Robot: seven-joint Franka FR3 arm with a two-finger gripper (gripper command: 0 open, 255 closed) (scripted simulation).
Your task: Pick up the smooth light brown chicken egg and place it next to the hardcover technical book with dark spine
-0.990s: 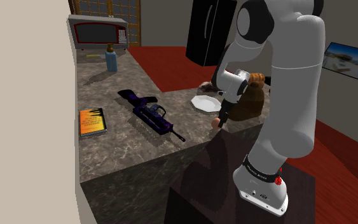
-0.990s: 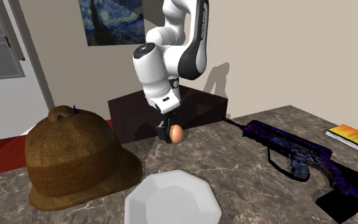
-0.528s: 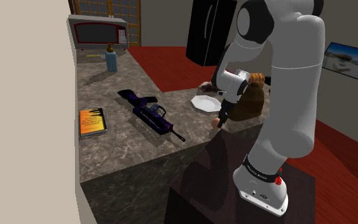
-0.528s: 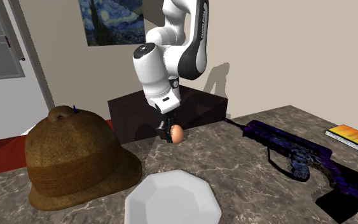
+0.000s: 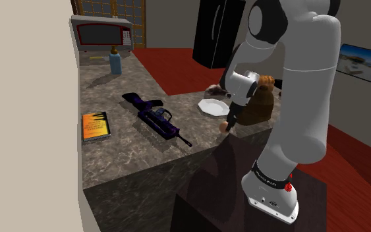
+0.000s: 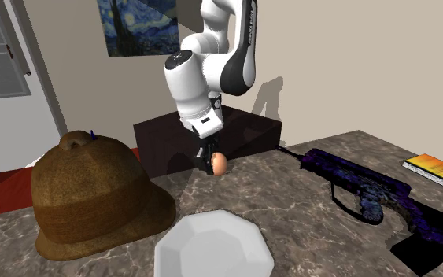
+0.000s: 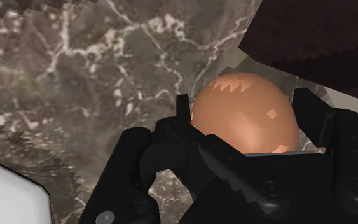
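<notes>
A smooth light brown egg (image 6: pixel 219 163) sits clasped between my black fingers (image 7: pixel 182 109), low over the marble counter (image 6: pixel 290 197) near the edge by the stand. My gripper (image 6: pixel 212 160) points straight down and is shut on the egg (image 7: pixel 244 114). In the shoulder view the gripper (image 5: pixel 228 125) hangs at the counter's near right edge, with the egg visible at the fingertips. The book (image 5: pixel 95 126), with an orange-yellow cover and a dark spine, lies flat far across the counter by the wall. It also appears as the book (image 6: pixel 440 169) at the second exterior view's right edge.
A purple-black toy gun (image 5: pixel 157 118) lies between gripper and book. A white plate (image 6: pixel 214 245) and a brown hat (image 6: pixel 94 193) sit close to the egg. A microwave (image 5: pixel 101 33) and a blue bottle (image 5: pixel 115 60) stand at the counter's far end.
The fingers have closed onto the egg. The hand and egg have since risen very slightly; everything else stays put.
</notes>
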